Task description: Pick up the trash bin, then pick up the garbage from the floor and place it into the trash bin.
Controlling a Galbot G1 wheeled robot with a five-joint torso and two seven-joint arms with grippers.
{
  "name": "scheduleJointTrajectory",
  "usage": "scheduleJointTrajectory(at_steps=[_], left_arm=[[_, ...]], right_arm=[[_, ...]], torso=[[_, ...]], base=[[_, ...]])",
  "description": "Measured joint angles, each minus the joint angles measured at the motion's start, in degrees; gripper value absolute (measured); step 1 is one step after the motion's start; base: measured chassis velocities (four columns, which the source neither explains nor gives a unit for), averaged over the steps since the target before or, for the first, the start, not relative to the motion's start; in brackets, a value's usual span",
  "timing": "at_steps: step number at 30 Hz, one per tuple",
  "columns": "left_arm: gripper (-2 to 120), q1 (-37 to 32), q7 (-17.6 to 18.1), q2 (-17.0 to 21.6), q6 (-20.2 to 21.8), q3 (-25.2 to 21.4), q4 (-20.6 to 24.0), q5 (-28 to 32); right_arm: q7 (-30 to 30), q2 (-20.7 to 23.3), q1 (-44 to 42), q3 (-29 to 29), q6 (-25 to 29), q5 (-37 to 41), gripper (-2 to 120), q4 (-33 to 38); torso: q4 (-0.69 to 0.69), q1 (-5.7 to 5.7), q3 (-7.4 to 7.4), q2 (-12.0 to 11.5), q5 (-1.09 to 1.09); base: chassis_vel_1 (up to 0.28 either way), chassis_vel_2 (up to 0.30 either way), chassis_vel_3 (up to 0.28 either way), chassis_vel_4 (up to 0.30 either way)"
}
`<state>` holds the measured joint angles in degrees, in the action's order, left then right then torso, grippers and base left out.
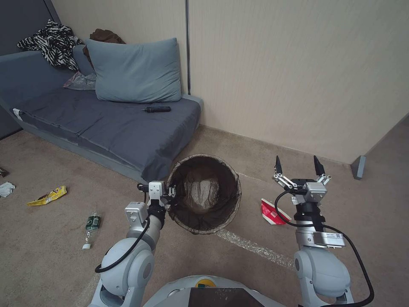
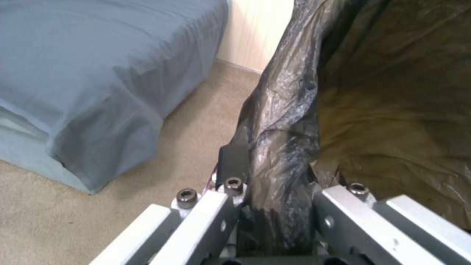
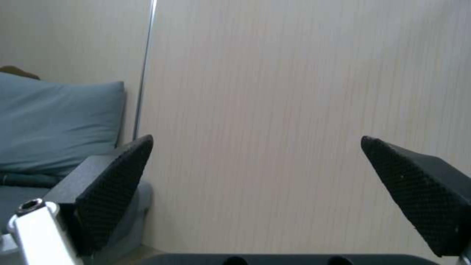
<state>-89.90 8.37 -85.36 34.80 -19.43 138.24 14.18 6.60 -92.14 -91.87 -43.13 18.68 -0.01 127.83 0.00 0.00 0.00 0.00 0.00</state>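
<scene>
Left gripper [image 1: 171,195] clamped on the trash bin [image 1: 203,192] rim, frame centre.
Right gripper [image 1: 299,165] spread wide, right of centre; bottle [image 1: 91,224] label green, wording unreadable.

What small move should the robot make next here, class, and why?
Probably lower the right gripper toward the red cup. The left gripper is shut on the bin rim, so the bin is in hand, and the right gripper is open and empty high up and to the right of the cup, the nearest litter.
</scene>
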Motion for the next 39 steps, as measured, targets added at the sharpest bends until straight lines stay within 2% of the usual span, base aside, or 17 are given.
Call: scheduleJointTrajectory(at_steps=[4,7,9,10,12,13,14,15,16,19,20,22,30,39], left_arm=[[3,0.0,0.0,-0.1,0.0,0.0,0.1,0.0],[3,0.0,0.0,-0.1,0.0,0.0,0.1,0.0],[3,0.0,0.0,0.0,0.0,0.0,0.2,0.0],[3,0.0,0.0,0.0,0.0,0.0,0.2,0.0],[3,0.0,0.0,0.1,0.1,-0.4,0.5,0.1],[3,0.0,0.0,0.1,0.1,-0.4,0.5,0.1],[3,-0.1,0.0,0.2,0.1,-0.7,0.7,0.1],[3,-0.1,0.1,0.2,0.1,-0.7,0.8,0.1],[3,-0.1,0.1,0.2,0.1,-0.7,0.8,0.1],[3,-0.2,0.3,0.2,0.1,-0.9,0.8,0.2],[3,-0.2,0.3,0.2,0.1,-0.9,0.8,0.2],[3,-0.1,0.3,0.3,0.1,-0.9,0.7,0.2],[3,0.4,0.3,0.5,0.2,-0.8,0.2,0.4],[3,0.7,0.3,0.8,0.2,-0.4,-0.2,0.6]], right_arm=[[-0.5,0.0,0.5,0.0,-0.6,-0.5,100,-0.1],[-1.5,0.0,0.8,-0.2,-3.2,-1.2,100,-0.2],[-1.8,0.9,1.5,-0.9,-9.7,-1.8,100,-0.6],[-1.8,0.9,1.5,-0.9,-9.7,-1.8,100,-0.6],[-0.7,3.4,1.8,-1.5,-18.5,-1.5,100,-1.1],[-0.7,3.4,1.8,-1.5,-18.5,-1.5,100,-1.1],[-0.2,5.1,1.9,-1.4,-24.5,-0.3,100,-1.5],[0.4,6.0,1.9,-1.4,-28.0,0.4,100,-1.8],[0.4,6.0,1.9,-1.4,-28.0,0.4,100,-1.8],[2.2,8.9,3.2,-0.8,-37.2,0.9,100,-5.2],[2.2,8.9,3.2,-0.8,-37.2,0.9,100,-5.2],[3.9,10.6,3.5,-0.5,-41.1,0.9,100,-7.5],[6.3,14.5,4.0,0.2,-44.5,0.6,100,-13.3],[10.2,17.7,5.6,-0.4,-44.4,-2.3,100,-19.8]], torso=[[0.0,0.0,0.0,0.0,0.0],[0.0,0.0,0.0,0.0,0.0],[0.0,0.0,0.0,0.0,0.0],[0.0,0.0,0.0,0.0,0.0],[0.0,0.0,0.0,0.0,0.0],[0.0,0.0,0.0,0.0,0.0],[0.02,0.0,0.0,0.0,0.01],[0.0,0.0,0.0,0.0,0.01],[0.0,0.0,0.0,0.0,0.01],[0.01,0.0,0.0,0.0,0.01],[0.01,0.0,0.0,0.0,0.01],[0.01,0.0,0.01,0.0,0.01],[0.0,0.0,0.0,0.0,0.01],[0.0,0.0,0.0,0.0,0.0]], base=[[0.0,0.0,0.0,0.0],[0.0,0.0,0.0,0.0],[0.0,0.0,0.0,0.0],[0.0,0.0,0.0,0.0],[0.0,0.0,0.0,0.0],[0.0,0.0,0.0,0.0],[0.0,0.0,0.0,0.0],[0.0,0.0,0.0,0.0],[0.0,0.0,0.0,0.0],[0.0,0.0,0.0,0.0],[0.0,0.0,0.0,0.0],[0.0,0.0,0.0,0.0],[0.0,0.0,0.0,0.0],[0.0,0.0,0.0,0.0]])
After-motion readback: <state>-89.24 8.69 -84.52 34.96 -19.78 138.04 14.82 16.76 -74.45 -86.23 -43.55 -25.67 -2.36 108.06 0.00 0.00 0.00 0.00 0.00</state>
